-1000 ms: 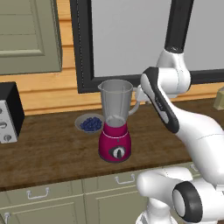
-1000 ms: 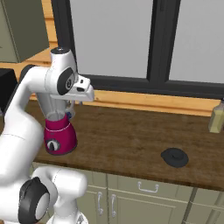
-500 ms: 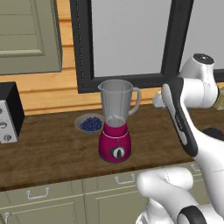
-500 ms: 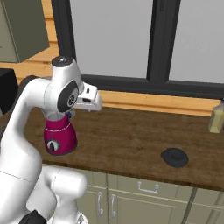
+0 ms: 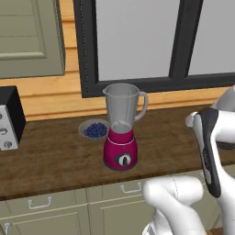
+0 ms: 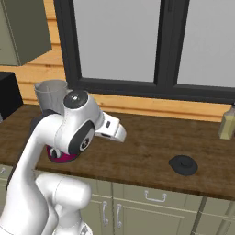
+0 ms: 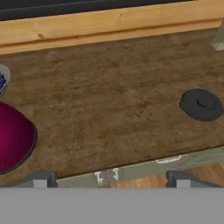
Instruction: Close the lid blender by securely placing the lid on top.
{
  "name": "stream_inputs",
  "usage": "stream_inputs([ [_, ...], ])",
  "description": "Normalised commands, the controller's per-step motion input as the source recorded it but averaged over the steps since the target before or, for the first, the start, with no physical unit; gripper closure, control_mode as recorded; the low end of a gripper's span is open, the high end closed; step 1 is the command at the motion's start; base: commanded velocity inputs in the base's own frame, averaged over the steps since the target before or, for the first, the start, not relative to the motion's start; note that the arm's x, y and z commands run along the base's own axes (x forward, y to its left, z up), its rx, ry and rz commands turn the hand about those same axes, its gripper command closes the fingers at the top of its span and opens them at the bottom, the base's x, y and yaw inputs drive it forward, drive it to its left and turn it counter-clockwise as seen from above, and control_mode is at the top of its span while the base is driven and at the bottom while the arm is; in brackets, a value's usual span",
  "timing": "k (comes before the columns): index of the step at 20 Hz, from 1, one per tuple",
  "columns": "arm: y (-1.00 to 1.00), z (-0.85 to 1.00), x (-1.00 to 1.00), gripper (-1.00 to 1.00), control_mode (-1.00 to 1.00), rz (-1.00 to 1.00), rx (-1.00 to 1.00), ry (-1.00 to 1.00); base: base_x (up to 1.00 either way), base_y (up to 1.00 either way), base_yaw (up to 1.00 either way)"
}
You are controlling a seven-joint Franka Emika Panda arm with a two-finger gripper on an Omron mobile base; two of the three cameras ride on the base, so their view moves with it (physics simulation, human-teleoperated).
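The worktop (image 7: 113, 105) looks like dark, grainy wood with a dull sheen; the blender (image 5: 121, 126) has a glossy magenta plastic-looking base and a smooth, clear grey jar; the lid (image 7: 201, 104) is matt dark grey-black; the wall boards (image 5: 50, 98) look like pale, smooth wood.

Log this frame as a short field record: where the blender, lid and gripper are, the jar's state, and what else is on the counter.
blender: upright on the wooden counter, magenta base, clear jar with its mouth uncovered
lid: flat on the counter, well to the right of the blender, near the front edge, nothing touching it
gripper: open, empty, above the counter between blender and lid
bowl of blueberries: behind and left of the blender base
bottle: far right, by the wall
task status: lid not yet picked up
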Motion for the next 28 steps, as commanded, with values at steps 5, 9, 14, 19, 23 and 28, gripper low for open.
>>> stream_inputs([
  [5,-0.83,-0.26,-0.09,-1.00,-1.00,-0.28,0.00,0.00,0.00,0.00,0.00],
  [9,-0.76,0.00,0.00,-1.00,-1.00,-0.19,0.00,0.00,0.00,0.00,0.00],
  [14,-0.71,0.00,0.00,-1.00,-1.00,-0.13,0.00,0.00,0.00,0.00,0.00],
  [19,-0.59,0.00,0.00,-1.00,-1.00,-0.02,0.01,0.05,0.00,0.00,0.00],
  [23,-0.44,0.00,0.02,-1.00,-1.00,0.00,0.06,0.07,0.00,0.00,0.00],
  [28,-0.37,-0.03,0.14,-1.00,-1.00,0.00,0.11,0.07,0.00,0.00,0.00],
])
